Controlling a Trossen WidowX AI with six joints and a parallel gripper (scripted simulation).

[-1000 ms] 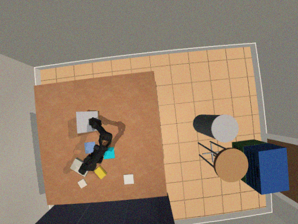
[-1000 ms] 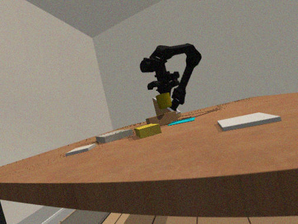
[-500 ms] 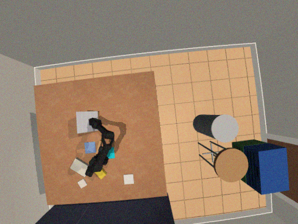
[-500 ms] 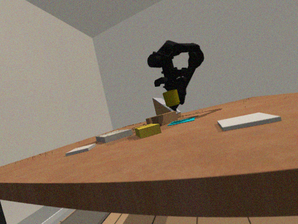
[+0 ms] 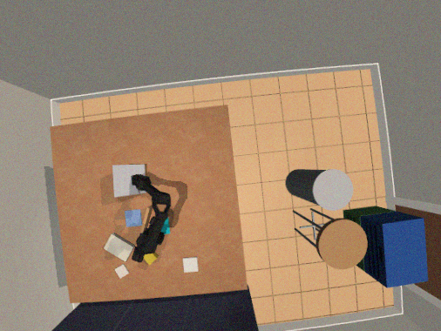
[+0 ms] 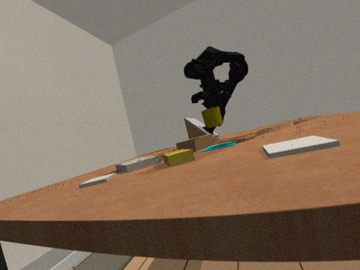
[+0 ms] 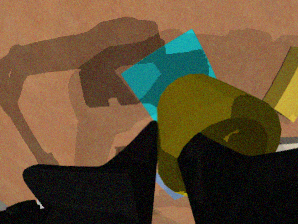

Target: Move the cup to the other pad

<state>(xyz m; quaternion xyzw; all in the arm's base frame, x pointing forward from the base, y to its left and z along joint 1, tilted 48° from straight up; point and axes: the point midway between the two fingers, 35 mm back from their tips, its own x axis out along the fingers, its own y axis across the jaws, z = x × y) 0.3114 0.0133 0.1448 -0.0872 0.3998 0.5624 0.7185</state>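
The dark yellow cup (image 6: pixel 212 118) (image 7: pixel 192 102) is up in the air, tilted slightly in the exterior view. My gripper (image 7: pixel 164 125) is shut on its wall, one finger on each side. The teal pad (image 5: pixel 166 226) (image 6: pixel 220 146) (image 7: pixel 187 42) lies flat on the table, with shadows across it; it shows beyond the cup in the wrist view, and the arm partly covers it from above. The blue pad (image 5: pixel 133 218) lies to the left of the arm; a blue sliver shows below the cup in the wrist view. The marbles cannot be made out inside the cup.
A yellow block (image 5: pixel 150 258) (image 6: pixel 178 158) (image 7: pixel 291 102) lies near the arm. A wooden bar (image 6: pixel 196 143) stands behind the teal pad. A pale box (image 5: pixel 118 246) (image 6: pixel 139 164), a small white tile (image 5: pixel 122 271) (image 6: pixel 97 180) and a larger white tile (image 5: pixel 190 265) (image 6: pixel 302 146) lie around.
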